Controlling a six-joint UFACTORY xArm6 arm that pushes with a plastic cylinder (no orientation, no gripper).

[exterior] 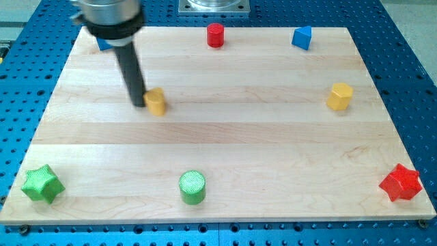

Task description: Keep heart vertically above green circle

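Note:
A yellow heart block (156, 102) lies on the wooden board (225, 130) at the view's upper left of centre. A green circle block (192, 186) stands near the board's bottom edge, below the heart and somewhat to its right. My tip (138, 104) rests against the heart's left side, touching it. The dark rod rises from there up to the arm's body at the view's top left.
A red cylinder (216, 35) and a blue triangle (302, 37) sit near the top edge. A blue block (104, 44) is partly hidden behind the arm. A yellow hexagon (339, 96) is at the right, a green star (42, 184) bottom left, a red star (401, 182) bottom right.

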